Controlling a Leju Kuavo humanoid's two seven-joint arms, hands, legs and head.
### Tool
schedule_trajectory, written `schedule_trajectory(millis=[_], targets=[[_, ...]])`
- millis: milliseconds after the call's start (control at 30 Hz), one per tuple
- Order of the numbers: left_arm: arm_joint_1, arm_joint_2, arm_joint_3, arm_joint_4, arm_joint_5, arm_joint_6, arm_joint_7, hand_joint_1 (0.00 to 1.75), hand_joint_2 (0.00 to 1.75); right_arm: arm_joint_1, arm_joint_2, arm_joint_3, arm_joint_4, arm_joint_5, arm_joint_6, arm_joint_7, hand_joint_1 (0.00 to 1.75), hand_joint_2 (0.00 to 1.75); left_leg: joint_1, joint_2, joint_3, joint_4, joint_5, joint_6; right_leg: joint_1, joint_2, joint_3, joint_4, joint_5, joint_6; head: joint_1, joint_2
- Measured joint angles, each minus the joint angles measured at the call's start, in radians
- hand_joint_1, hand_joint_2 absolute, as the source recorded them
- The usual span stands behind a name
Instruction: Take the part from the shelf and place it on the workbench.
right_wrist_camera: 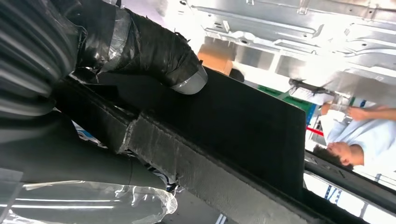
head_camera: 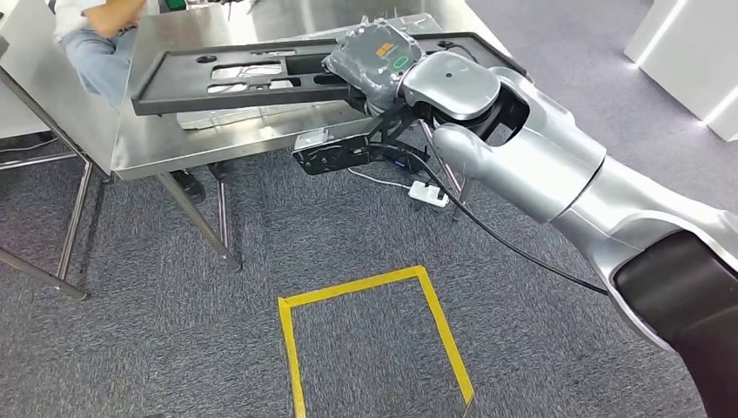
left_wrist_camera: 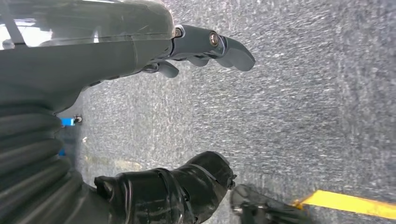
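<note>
The part (head_camera: 235,77) is a long flat black panel with cut-outs. My right hand (head_camera: 374,59) grips it a little right of its middle and holds it level just above the steel workbench (head_camera: 144,144). In the right wrist view the taped thumb (right_wrist_camera: 154,49) presses on the black panel (right_wrist_camera: 243,126), with the other fingers under it. My left hand (left_wrist_camera: 154,116) hangs over the grey carpet, its fingers (left_wrist_camera: 210,44) apart from the thumb, holding nothing.
A silver metal sheet part (head_camera: 252,113) lies on the workbench under the panel. A person in jeans (head_camera: 96,43) sits behind the bench's far left. A black device (head_camera: 335,155) and white power strip (head_camera: 428,193) lie below. Yellow tape (head_camera: 374,287) marks the floor.
</note>
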Motion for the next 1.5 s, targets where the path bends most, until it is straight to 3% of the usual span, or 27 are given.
schedule_trajectory(millis=[67, 133, 233, 333, 367, 400, 433, 500, 533, 600, 633, 700, 767, 833, 867, 900, 933, 967, 1033, 1067, 1133, 1267, 1333, 1400, 1433, 1467, 1500], targets=[[-0.004, 0.0, 0.0, 0.0, 0.0, 0.0, 0.0, 0.0, 1.75, -0.004, 0.003, 0.0, 0.001, 0.005, -0.001, 0.0, 1.75, 1.75, -0.01, 0.021, 0.048, -0.11, 0.039, 0.012, 0.004, -0.006, 0.007, 0.001, -0.008, 0.008, -0.001, 0.0], [-0.008, 0.0, 0.0, 0.0, 0.001, 0.0, 0.0, 0.0, 1.75, -0.007, 0.004, 0.0, 0.003, 0.011, -0.001, 0.0, 1.75, 1.75, -0.018, 0.022, 0.059, -0.133, 0.033, 0.025, 0.008, -0.014, 0.01, -0.001, -0.013, 0.018, -0.002, 0.0], [-0.006, 0.0, 0.0, 0.0, 0.001, 0.0, 0.0, 0.0, 1.75, -0.009, 0.005, 0.0, 0.004, 0.013, -0.001, 0.0, 1.75, 1.75, -0.009, 0.003, 0.069, -0.146, 0.039, 0.04, 0.009, -0.024, 0.004, 0.024, -0.036, 0.032, 0.0, 0.0], [-0.004, 0.0, 0.0, 0.0, 0.001, 0.0, 0.0, 0.0, 1.75, -0.011, 0.005, 0.0, 0.005, 0.014, -0.001, -0.001, 1.75, 1.75, -0.005, -0.016, 0.076, -0.151, 0.039, 0.05, 0.006, -0.015, -0.077, 0.191, -0.113, 0.038, 0.006, 0.0], [-0.004, 0.0, 0.0, 0.0, 0.001, 0.0, 0.0, 0.0, 1.75, -0.009, 0.005, 0.0, 0.006, 0.014, -0.001, -0.002, 1.75, 1.75, -0.005, -0.024, 0.078, -0.15, 0.037, 0.052, 0.006, -0.013, -0.109, 0.246, -0.128, 0.039, 0.007, 0.0], [-0.004, 0.0, 0.0, 0.0, 0.001, -0.001, 0.0, 0.0, 1.75, -0.005, 0.005, 0.001, 0.006, 0.014, -0.001, -0.004, 1.75, 1.75, -0.005, -0.033, 0.08, -0.149, 0.035, 0.053, 0.005, -0.011, -0.129, 0.273, -0.126, 0.04, 0.007, 0.0], [-0.004, -0.001, 0.0, 0.0, 0.001, -0.002, 0.0, 0.0, 1.75, -0.001, 0.006, 0.001, 0.006, 0.015, -0.001, -0.005, 1.75, 1.75, -0.005, -0.044, 0.083, -0.148, 0.032, 0.052, 0.004, -0.009, -0.13, 0.261, -0.105, 0.04, 0.007, 0.0], [-0.003, -0.001, 0.0, 0.0, 0.001, -0.003, 0.0, 0.0, 1.75, 0.001, 0.006, 0.001, 0.007, 0.015, -0.001, -0.007, 1.75, 1.75, -0.005, -0.065, 0.088, -0.141, 0.023, 0.048, 0.001, 0.009, -0.085, 0.142, -0.029, 0.035, 0.007, 0.0], [-0.003, -0.002, 0.0, 0.0, 0.001, -0.003, 0.0, 0.0, 1.75, 0.0, 0.006, 0.001, 0.008, 0.016, -0.001, -0.007, 1.75, 1.75, -0.005, -0.074, 0.087, -0.136, 0.019, 0.044, -0.002, 0.03, -0.057, 0.082, -0.003, 0.031, 0.007, 0.0], [-0.004, -0.001, 0.0, 0.0, 0.002, -0.003, 0.0, 0.0, 1.75, -0.002, 0.007, 0.001, 0.008, 0.017, -0.001, -0.007, 1.75, 1.75, -0.003, -0.09, 0.078, -0.128, 0.014, 0.035, -0.005, 0.06, -0.03, 0.017, 0.013, 0.027, 0.005, 0.0], [-0.004, 0.0, 0.0, 0.0, 0.002, -0.003, 0.0, 0.0, 1.75, -0.003, 0.008, 0.001, 0.009, 0.017, -0.001, -0.008, 1.75, 1.75, -0.001, -0.098, 0.073, -0.127, 0.014, 0.03, -0.004, 0.063, -0.028, 0.013, 0.01, 0.025, 0.005, 0.0], [-0.002, 0.0, 0.0, 0.0, 0.002, -0.003, 0.0, 0.0, 1.75, -0.002, 0.01, 0.001, 0.009, 0.017, -0.001, -0.009, 1.75, 1.75, 0.004, -0.108, 0.069, -0.127, 0.012, 0.019, -0.003, 0.045, -0.023, 0.005, 0.011, 0.018, 0.005, 0.0], [-0.001, -0.001, 0.0, 0.0, 0.002, -0.003, 0.0, 0.0, 1.75, -0.003, 0.011, 0.001, 0.01, 0.018, -0.001, -0.008, 1.75, 1.75, 0.003, -0.076, 0.05, -0.085, -0.013, 0.008, -0.006, 0.029, -0.01, -0.005, 0.01, 0.007, 0.001, 0.0], [-0.002, -0.001, 0.0, 0.0, 0.002, -0.003, 0.0, 0.0, 1.75, -0.003, 0.011, 0.001, 0.01, 0.016, -0.001, -0.009, 1.75, 1.75, 0.002, -0.029, -0.008, 0.034, -0.063, -0.001, -0.007, 0.016, 0.0, -0.008, 0.006, 0.0, -0.004, 0.0], [-0.002, -0.001, 0.0, 0.0, 0.002, -0.003, 0.0, 0.0, 1.75, -0.002, 0.011, 0.001, 0.011, 0.014, -0.001, -0.011, 1.75, 1.75, 0.004, -0.019, -0.043, 0.097, -0.082, -0.005, -0.007, 0.01, 0.003, -0.008, 0.003, -0.002, -0.005, 0.0], [-0.002, -0.001, 0.0, 0.0, 0.002, -0.003, 0.0, 0.0, 1.75, 0.001, 0.011, 0.001, 0.011, 0.011, -0.001, -0.013, 1.75, 1.75, 0.006, -0.015, -0.069, 0.137, -0.085, -0.007, -0.007, 0.006, 0.007, -0.008, 0.0, -0.002, -0.005, 0.0], [-0.001, -0.001, 0.0, 0.0, 0.002, -0.003, 0.0, 0.0, 1.75, 0.003, 0.011, 0.001, 0.011, 0.009, -0.001, -0.015, 1.75, 1.75, 0.007, -0.013, -0.077, 0.14, -0.07, -0.009, -0.007, 0.002, 0.01, -0.007, -0.003, -0.002, -0.005, 0.0], [-0.001, -0.001, 0.0, 0.0, 0.002, -0.003, 0.0, 0.0, 1.75, 0.005, 0.011, 0.001, 0.012, 0.007, -0.001, -0.017, 1.75, 1.75, 0.008, -0.013, -0.064, 0.102, -0.038, -0.008, -0.008, 0.0, 0.015, -0.007, -0.007, -0.001, -0.005, 0.0], [-0.001, -0.001, 0.0, 0.0, 0.002, -0.003, 0.0, 0.0, 1.75, 0.005, 0.011, 0.001, 0.012, 0.006, -0.001, -0.019, 1.75, 1.75, 0.007, -0.011, -0.004, -0.03, 0.028, -0.005, -0.007, -0.004, 0.023, -0.005, -0.014, 0.005, -0.005, 0.0], [-0.001, 0.0, 0.0, 0.0, 0.002, -0.003, 0.0, 0.0, 1.75, 0.003, 0.011, 0.001, 0.012, 0.006, -0.002, -0.018, 1.75, 1.75, 0.004, -0.01, 0.025, -0.087, 0.045, -0.002, -0.005, -0.005, 0.026, -0.005, -0.018, 0.009, -0.005, 0.0], [-0.002, 0.0, 0.0, 0.0, 0.002, -0.003, 0.0, 0.0, 1.75, 0.001, 0.011, 0.001, 0.012, 0.006, -0.002, -0.018, 1.75, 1.75, -0.002, -0.009, 0.052, -0.137, 0.048, 0.007, -0.002, -0.006, 0.029, -0.006, -0.024, 0.019, -0.004, 0.0], [-0.002, 0.0, 0.0, 0.0, 0.0, -0.003, -0.003, 0.0, 1.75, -0.002, 0.012, 0.001, 0.012, 0.006, -0.002, -0.018, 1.75, 1.75, 0.002, -0.012, 0.063, -0.145, 0.044, 0.03, -0.001, -0.008, 0.029, 0.007, -0.043, 0.039, -0.001, 0.0], [-0.002, 0.0, 0.0, 0.0, -0.001, -0.003, -0.003, 0.0, 1.75, -0.004, 0.012, 0.001, 0.013, 0.006, -0.003, -0.018, 1.75, 1.75, 0.004, -0.013, 0.072, -0.15, 0.042, 0.039, -0.001, -0.007, -0.018, 0.103, -0.092, 0.042, 0.002, 0.0], [-0.002, 0.0, 0.0, 0.0, -0.002, -0.004, -0.003, 0.0, 1.75, -0.003, 0.012, 0.001, 0.014, 0.007, -0.003, -0.02, 1.75, 1.75, 0.001, -0.013, 0.076, -0.149, 0.037, 0.046, 0.0, -0.006, -0.091, 0.235, -0.141, 0.042, 0.003, 0.0], [-0.002, 0.0, 0.0, 0.0, -0.002, -0.004, -0.003, 0.0, 1.75, -0.001, 0.012, 0.001, 0.015, 0.007, -0.003, -0.021, 1.75, 1.75, 0.0, -0.014, 0.079, -0.149, 0.034, 0.048, 0.001, -0.006, -0.116, 0.271, -0.142, 0.041, 0.003, 0.0], [-0.002, 0.0, 0.0, 0.0, -0.003, -0.005, -0.003, 0.0, 1.75, 0.0, 0.012, 0.001, 0.017, 0.007, -0.003, -0.022, 1.75, 1.75, -0.001, -0.016, 0.083, -0.148, 0.03, 0.049, 0.001, -0.006, -0.124, 0.269, -0.123, 0.039, 0.003, 0.0], [-0.002, 0.0, 0.0, 0.0, -0.003, -0.006, -0.003, 0.0, 1.75, 0.001, 0.012, 0.001, 0.018, 0.007, -0.003, -0.023, 1.75, 1.75, -0.002, -0.019, 0.088, -0.147, 0.026, 0.048, 0.001, -0.006, -0.111, 0.227, -0.087, 0.034, 0.003, 0.0]])
